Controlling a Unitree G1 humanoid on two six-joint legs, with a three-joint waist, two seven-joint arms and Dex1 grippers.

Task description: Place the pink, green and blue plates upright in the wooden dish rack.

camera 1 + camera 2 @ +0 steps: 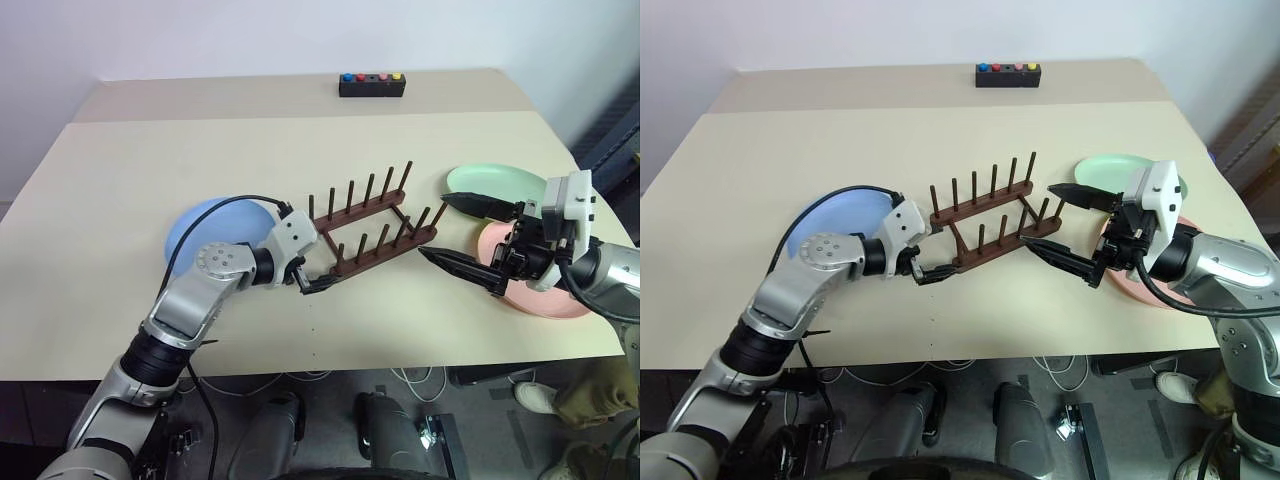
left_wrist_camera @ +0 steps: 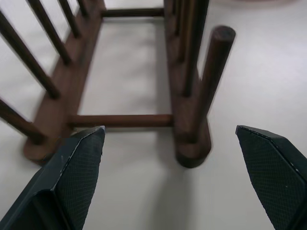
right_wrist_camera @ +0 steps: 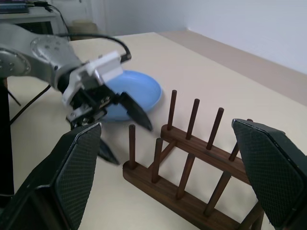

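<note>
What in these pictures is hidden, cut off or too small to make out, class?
- Blue plate: near side hidden by the left arm in the head views.
- Pink plate: largely covered by the right gripper and its arm.
- Green plate: partly behind that gripper.
- Wooden dish rack: far end cut off by the left wrist view's edge.
- Button box: too small for detail.

Both open hands flank the empty wooden dish rack (image 1: pixel 368 226).
</note>
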